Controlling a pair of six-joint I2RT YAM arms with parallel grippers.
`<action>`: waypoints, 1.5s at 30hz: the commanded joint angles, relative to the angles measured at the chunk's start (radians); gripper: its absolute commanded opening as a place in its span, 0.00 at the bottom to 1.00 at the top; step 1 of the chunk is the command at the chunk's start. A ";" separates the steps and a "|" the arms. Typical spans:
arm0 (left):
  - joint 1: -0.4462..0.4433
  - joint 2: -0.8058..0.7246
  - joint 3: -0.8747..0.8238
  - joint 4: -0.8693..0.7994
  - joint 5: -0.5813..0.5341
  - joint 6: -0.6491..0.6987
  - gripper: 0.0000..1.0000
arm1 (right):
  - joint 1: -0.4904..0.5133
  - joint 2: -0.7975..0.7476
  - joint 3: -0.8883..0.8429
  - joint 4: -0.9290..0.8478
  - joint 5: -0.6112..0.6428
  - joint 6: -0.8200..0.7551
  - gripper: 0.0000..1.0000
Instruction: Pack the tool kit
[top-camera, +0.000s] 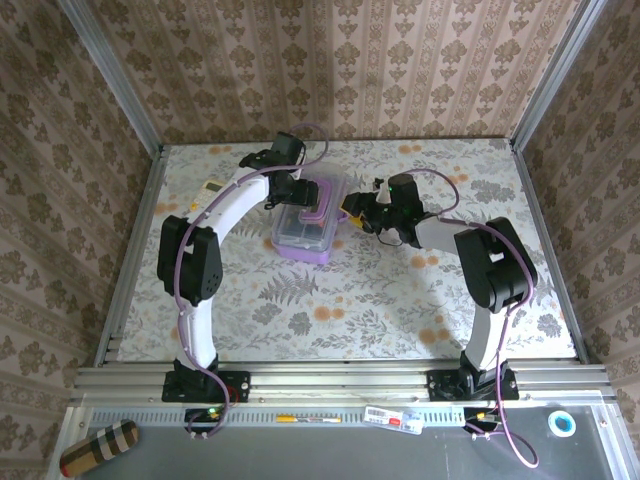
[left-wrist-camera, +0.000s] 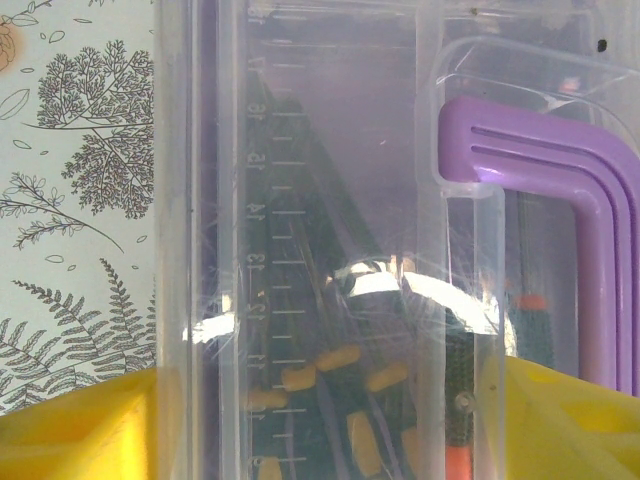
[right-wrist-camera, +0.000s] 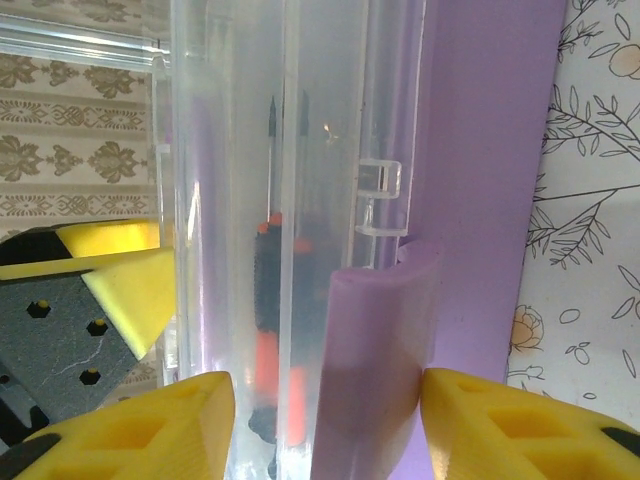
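Screwdrivers (left-wrist-camera: 335, 358) packed in case (top-camera: 305, 228), lid apparently down; latching seemingly remains. Left tool (left-wrist-camera: 330, 400) and right tool (right-wrist-camera: 325, 400) straddle it; grip cannot be told.

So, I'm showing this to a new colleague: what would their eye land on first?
Probably the purple case with its clear lid, in the middle of the table, the left pincer at its far end and the right pincer at its right side. Up close, the purple handle stands out, with screwdrivers showing through the lid.
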 joint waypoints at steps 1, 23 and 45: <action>-0.013 0.131 -0.080 -0.144 0.069 0.016 0.70 | 0.006 -0.033 0.028 -0.036 0.017 -0.040 0.51; -0.020 0.128 -0.078 -0.142 0.087 0.019 0.69 | 0.022 -0.071 0.046 -0.144 0.083 -0.134 0.40; -0.023 0.125 -0.081 -0.134 0.096 0.016 0.68 | 0.025 0.005 0.089 -0.166 0.064 -0.127 0.30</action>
